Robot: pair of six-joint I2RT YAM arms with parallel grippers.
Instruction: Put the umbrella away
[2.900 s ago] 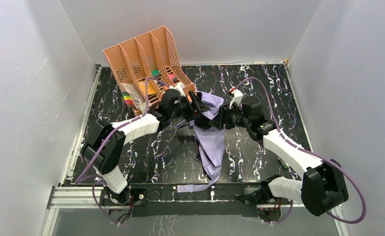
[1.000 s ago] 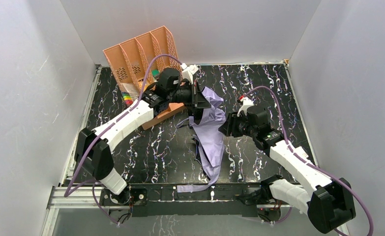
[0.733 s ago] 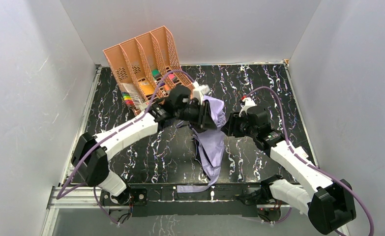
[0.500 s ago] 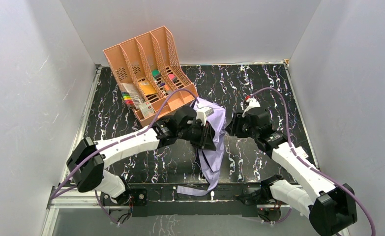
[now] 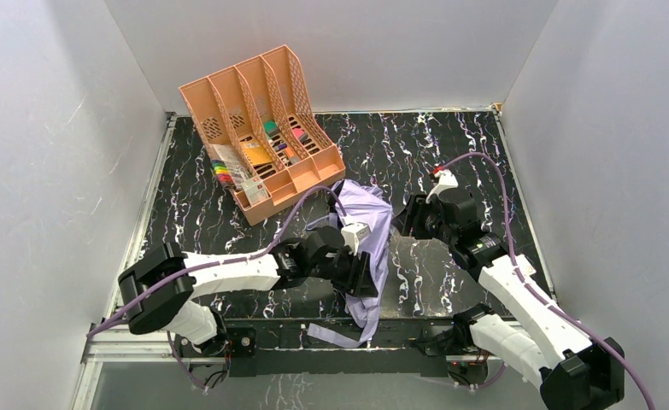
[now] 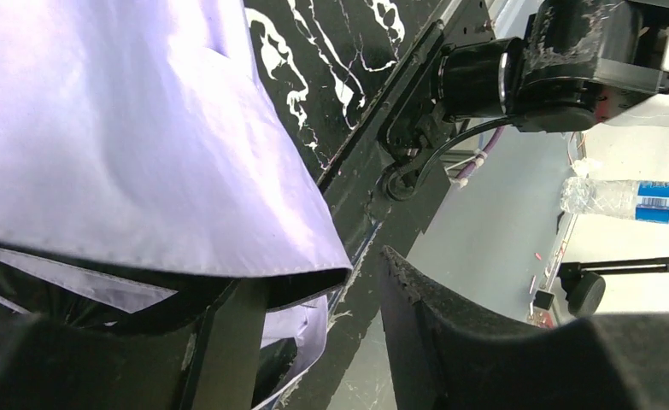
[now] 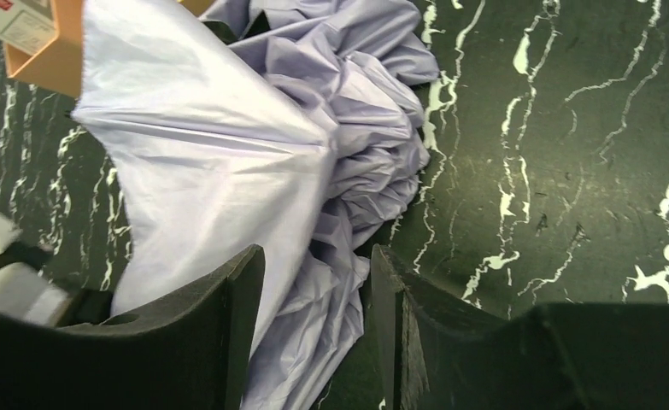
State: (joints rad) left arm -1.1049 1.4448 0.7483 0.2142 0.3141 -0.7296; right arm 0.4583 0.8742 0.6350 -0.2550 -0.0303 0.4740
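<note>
The umbrella (image 5: pixel 371 229) is a pale lavender heap of loose fabric on the black marbled table, its tail reaching the near edge (image 5: pixel 348 329). My left gripper (image 5: pixel 361 275) lies low over the fabric's near part. In the left wrist view its jaws (image 6: pixel 322 329) stand apart, and a fold of umbrella fabric (image 6: pixel 126 162) drapes over the left finger (image 6: pixel 228 342). My right gripper (image 5: pixel 406 219) sits at the heap's right side. Seen from the right wrist, it is open (image 7: pixel 313 333) with crumpled umbrella fabric (image 7: pixel 254 171) beneath and between its fingers, ungripped.
The peach file organiser (image 5: pixel 258 120), holding coloured stationery, stands at the back left; a corner of it (image 7: pixel 44 51) shows in the right wrist view. The table's near rail (image 5: pixel 313 333) and the right arm's base (image 6: pixel 561 68) are close. A water bottle (image 6: pixel 630 198) lies beyond the table.
My left arm swung from beside the organiser down along the umbrella toward the near edge, and its jaws closed somewhat. The right gripper drew back slightly to the right and narrowed a little.
</note>
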